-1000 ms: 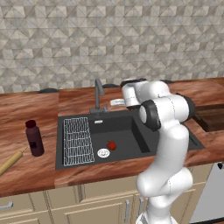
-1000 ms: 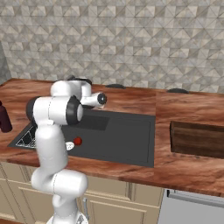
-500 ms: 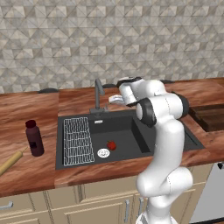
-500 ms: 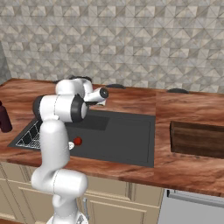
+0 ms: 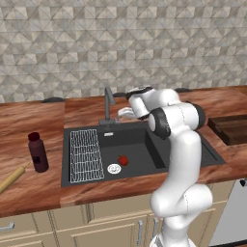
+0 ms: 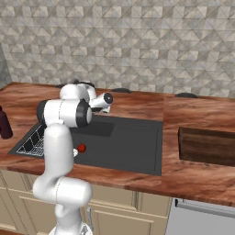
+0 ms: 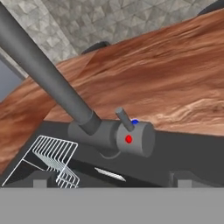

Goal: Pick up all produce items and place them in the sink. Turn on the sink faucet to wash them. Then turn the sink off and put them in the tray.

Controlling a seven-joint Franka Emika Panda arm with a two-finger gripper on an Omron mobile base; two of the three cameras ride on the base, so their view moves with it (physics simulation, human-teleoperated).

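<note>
Now hand [image 5: 122, 113] released, empty, level with faucet [image 5: 109, 102] lever [image 7: 124, 118] at sink's [image 5: 183, 150] back edge; tomato [image 5: 123, 160] in basin awaits wash.

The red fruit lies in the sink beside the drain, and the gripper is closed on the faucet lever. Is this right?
Not quite. The red fruit does lie in the sink beside the drain, but the gripper is open, near the faucet lever without gripping it, as the hand view shows.

Faucet [image 7: 87, 118] base close ahead, lever [image 7: 124, 118] upright, wire rack [image 7: 54, 157] beside.
</note>
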